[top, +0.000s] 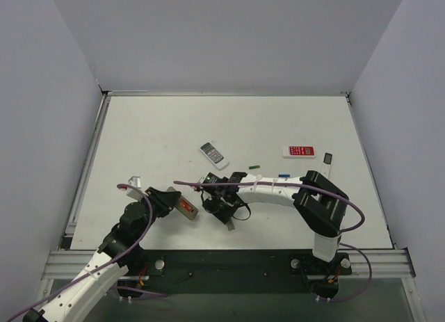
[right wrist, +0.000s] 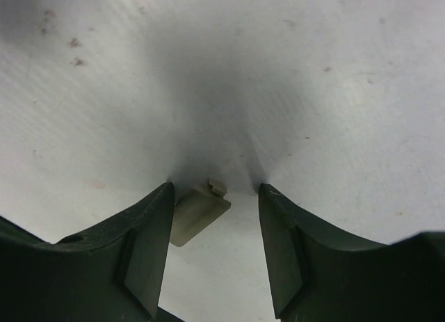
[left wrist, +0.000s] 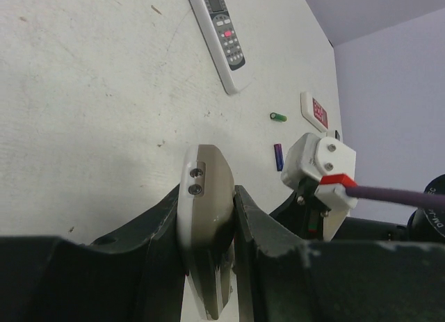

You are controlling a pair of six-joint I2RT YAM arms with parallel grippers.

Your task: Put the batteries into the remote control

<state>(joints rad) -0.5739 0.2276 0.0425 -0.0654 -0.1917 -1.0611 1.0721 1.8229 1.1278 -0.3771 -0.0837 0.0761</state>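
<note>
My left gripper (top: pixel 178 204) is shut on the small remote control (top: pixel 186 208) and holds it on edge just above the table. Its tan-grey back with two screws shows in the left wrist view (left wrist: pixel 208 176), and something red shows in it from above. A green battery (top: pixel 254 167) and a blue battery (top: pixel 284 174) lie loose on the table; both also show in the left wrist view, green (left wrist: pixel 278 117) and blue (left wrist: pixel 278 156). My right gripper (right wrist: pixel 215 191) is open, pointing down over the small grey cover plate (right wrist: pixel 198 211), which lies by its left finger.
A white remote with a dark display (top: pixel 213 153) lies mid-table. A red flat remote (top: pixel 299 151) and a small dark item (top: pixel 328 157) lie at the right. A small white camera mount sits on my left arm. Grey walls enclose the table.
</note>
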